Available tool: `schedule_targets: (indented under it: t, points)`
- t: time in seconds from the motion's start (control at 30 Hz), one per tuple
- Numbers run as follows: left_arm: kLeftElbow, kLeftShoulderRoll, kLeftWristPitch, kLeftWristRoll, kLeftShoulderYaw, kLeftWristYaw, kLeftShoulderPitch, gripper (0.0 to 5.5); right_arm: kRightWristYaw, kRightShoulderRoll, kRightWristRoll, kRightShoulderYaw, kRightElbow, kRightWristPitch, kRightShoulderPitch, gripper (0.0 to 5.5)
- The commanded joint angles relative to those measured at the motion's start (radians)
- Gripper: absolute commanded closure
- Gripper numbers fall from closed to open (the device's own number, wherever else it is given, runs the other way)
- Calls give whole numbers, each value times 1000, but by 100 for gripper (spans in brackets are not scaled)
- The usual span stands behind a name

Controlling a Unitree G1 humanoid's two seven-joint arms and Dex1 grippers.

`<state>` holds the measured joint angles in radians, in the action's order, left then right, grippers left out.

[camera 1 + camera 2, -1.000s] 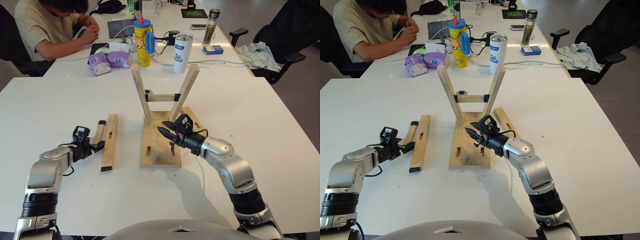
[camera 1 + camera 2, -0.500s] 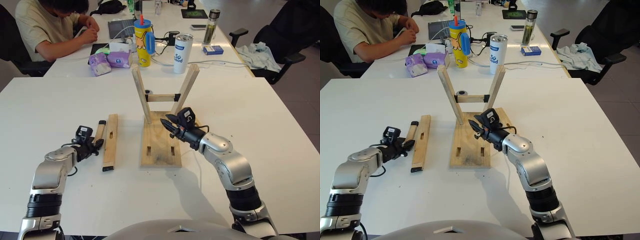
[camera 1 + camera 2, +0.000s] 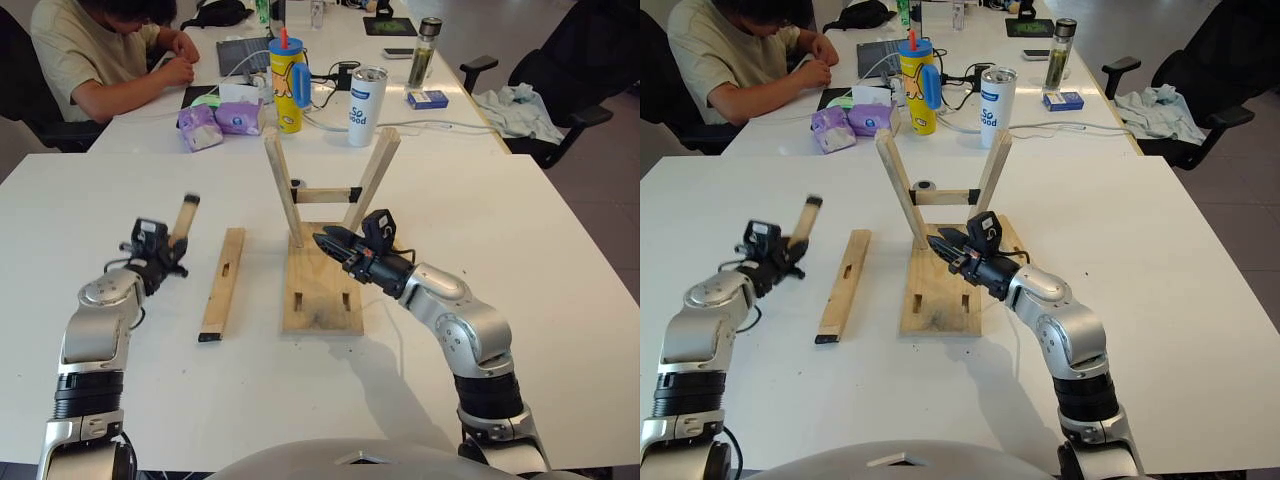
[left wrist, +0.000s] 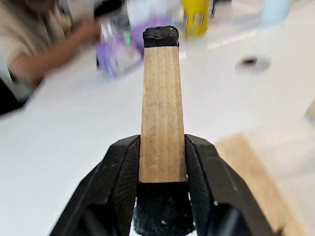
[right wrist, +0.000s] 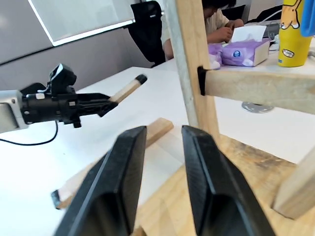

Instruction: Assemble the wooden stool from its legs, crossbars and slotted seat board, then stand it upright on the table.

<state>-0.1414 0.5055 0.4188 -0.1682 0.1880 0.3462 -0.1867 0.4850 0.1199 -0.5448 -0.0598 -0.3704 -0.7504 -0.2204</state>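
Observation:
The slotted seat board (image 3: pixel 322 290) lies flat mid-table. Two legs (image 3: pixel 282 190) stand slanted in it, joined by a crossbar (image 3: pixel 325 195). A slotted wooden piece (image 3: pixel 222 283) lies on the table to its left. Further left, my left gripper (image 3: pixel 168 246) is shut on a short wooden bar with a black tip (image 3: pixel 184 216), held tilted above the table; the left wrist view has the bar (image 4: pixel 160 113) clamped between the fingers (image 4: pixel 123 162). My right gripper (image 3: pixel 325 241) hovers open over the board's far end, close beside the left standing leg (image 5: pixel 194 64), nothing between its fingers (image 5: pixel 125 162).
A second white table behind carries a yellow bottle (image 3: pixel 286 85), a white tumbler (image 3: pixel 366 105), tissue packs (image 3: pixel 218 122) and cables. A small round object (image 3: pixel 296 184) sits behind the crossbar. White tabletop stretches to the right and front.
My left gripper has lifted the short bar off the table, away from the slotted piece and to the left. My right gripper has edged toward the left standing leg.

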Motion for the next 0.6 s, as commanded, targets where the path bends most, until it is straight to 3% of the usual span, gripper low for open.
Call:
schedule_targets:
  t: [0.03, 0.3, 0.6]
  points:
    - [-144, -34, -122, -26, 2, 6, -63, 421, -45, -56, -211, 129, -25, -94, -66, 373]
    - [-320, -36, -162, 12, -177, 71, -160, 421, -189, -69, -557, 309, 25, -176, -207, 252]
    - [-282, -96, -191, 41, -326, 118, -176, 421, -329, -68, -735, 378, 100, -130, -302, 244]
